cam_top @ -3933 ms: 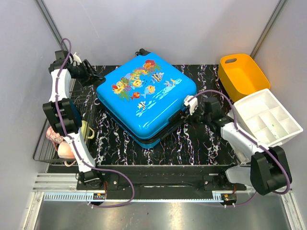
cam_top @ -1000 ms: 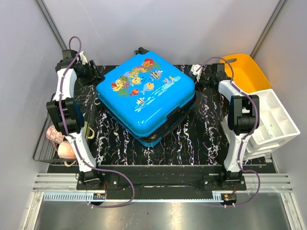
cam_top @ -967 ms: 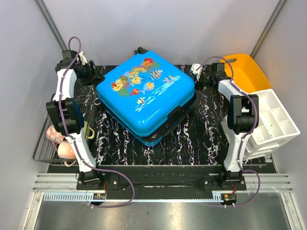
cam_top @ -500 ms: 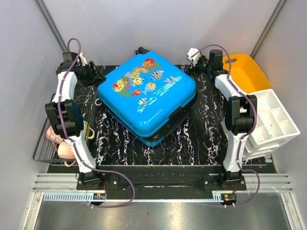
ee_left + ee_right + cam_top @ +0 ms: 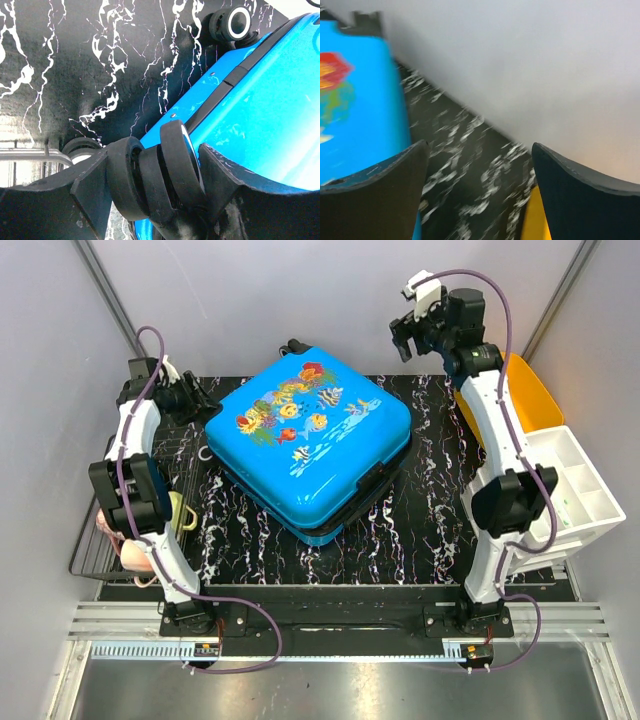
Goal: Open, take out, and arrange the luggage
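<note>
Left wrist view: the left end effector [image 5: 154, 150] grasps a black twin wheel [image 5: 127, 175] at the far-left corner of the bright-blue luggage [image 5: 310, 445], which lies flat, fish print up, on the black marbled counter [image 5: 400, 530]. The right end effector [image 5: 402, 338] hangs released and empty high over the counter's far edge, near the orange bin [image 5: 525, 390].
</note>
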Robot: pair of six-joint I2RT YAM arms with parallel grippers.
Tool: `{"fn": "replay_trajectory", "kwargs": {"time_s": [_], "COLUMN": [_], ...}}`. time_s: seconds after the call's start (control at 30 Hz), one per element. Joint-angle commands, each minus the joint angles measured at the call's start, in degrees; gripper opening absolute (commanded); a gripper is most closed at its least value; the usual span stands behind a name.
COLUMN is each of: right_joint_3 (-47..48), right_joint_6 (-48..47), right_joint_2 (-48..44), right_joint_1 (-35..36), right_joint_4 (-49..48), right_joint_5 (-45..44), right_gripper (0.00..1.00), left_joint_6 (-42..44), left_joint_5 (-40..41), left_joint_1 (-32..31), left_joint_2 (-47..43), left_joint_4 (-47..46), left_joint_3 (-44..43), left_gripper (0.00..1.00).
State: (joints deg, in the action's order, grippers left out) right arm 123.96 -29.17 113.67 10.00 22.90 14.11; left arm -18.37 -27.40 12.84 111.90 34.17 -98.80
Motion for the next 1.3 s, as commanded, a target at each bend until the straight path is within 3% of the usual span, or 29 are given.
{"fn": "replay_trajectory", "kwargs": {"time_s": [0.0,0.13,0.2,0.23,0.33,0.6,0.77,1.03,1.13,1.27], "right_joint_3": [-1.9,-30.3,-39.4,-47.1,-57.6,-68.2,-69.8,-73.6,-73.9,-71.0], "right_joint_6": [17.4,28.3,35.9,37.8,45.2,59.9,61.4,65.4,65.8,65.1], "right_joint_2": [-11.7,-26.5,-34.9,-37.4,-45.3,-46.1,-42.6,-38.2,-35.4,-31.2], "right_joint_1": [1.5,1.7,2.0,3.3,6.5,9.8,10.0,11.4,11.4,11.4], "right_joint_4": [23.3,21.9,19.5,16.9,12.3,12.1,10.8,0.8,-1.8,-2.5], "right_joint_5": [3.2,10.6,13.5,13.4,6.6,-3.1,-4.4,-5.1,-6.0,-8.0], "right_gripper": [0.90,0.86,0.86,0.87,0.85,0.72,0.67,0.58,0.52,0.38], "left_joint_6": [8.8,7.0,6.7,6.7,7.0,6.3,5.8,3.9,3.5,3.3], "left_joint_5": [-5.4,-5.6,-6.2,-6.2,-6.4,-8.4,-9.1,-9.8,-10.3,-10.8], "left_joint_1": [-1.8,-1.8,-1.8,-1.8,-1.7,-1.6,-1.5,-1.5,-1.5,-1.5], "left_joint_2": [-4.2,-7.7,-9.9,-10.7,-12.8,-15.6,-17.1,-18.6,-19.2,-20.5], "left_joint_4": [4.2,3.9,3.4,3.2,2.8,1.9,0.6,-2.4,-2.6,-2.5], "left_joint_3": [6.3,10.5,13.6,14.7,18.1,22.1,23.7,27.7,28.1,28.6], "left_gripper": [0.00,0.00,0.00,0.00,0.00,0.00,0.00,0.00,0.00,0.00]}}
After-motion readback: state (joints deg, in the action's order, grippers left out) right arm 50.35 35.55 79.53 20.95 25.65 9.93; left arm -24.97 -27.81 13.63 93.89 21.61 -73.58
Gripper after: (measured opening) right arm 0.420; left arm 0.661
